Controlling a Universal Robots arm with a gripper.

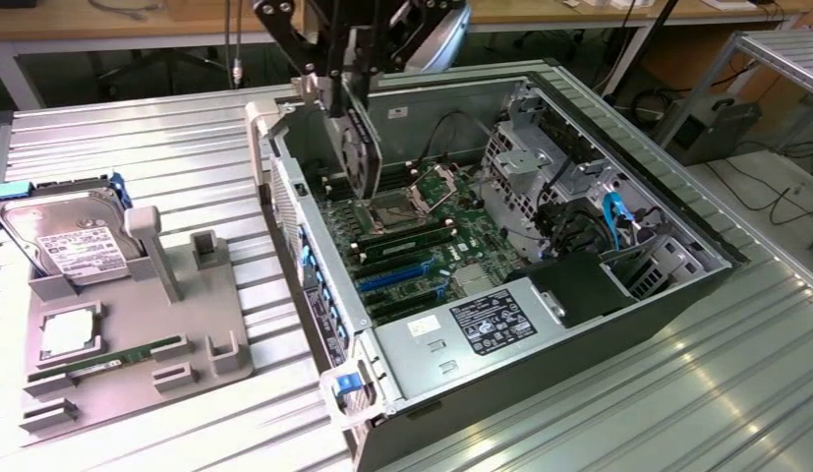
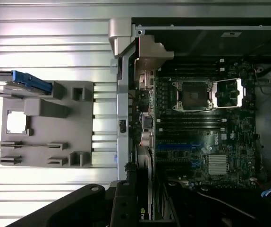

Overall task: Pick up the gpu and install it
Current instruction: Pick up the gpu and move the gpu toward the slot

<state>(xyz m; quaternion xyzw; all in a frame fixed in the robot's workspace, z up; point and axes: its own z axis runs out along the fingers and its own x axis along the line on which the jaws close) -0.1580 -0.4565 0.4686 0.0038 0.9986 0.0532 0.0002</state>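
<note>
so the gripper (image 1: 343,96) is clamped on the gpu (image 1: 364,147); card hangs on edge over the motherboard (image 1: 420,251) that sits inside the open pc case (image 1: 433,393), up near the CPU socket end, not seated in any slot; the grey tray (image 1: 183,329) beside the case holds the hard drive (image 1: 72,236) and RAM stick (image 1: 118,356)

The table (image 1: 144,138) is ribbed, shiny metal; the parts holder (image 1: 229,324) matt grey plastic.
</note>
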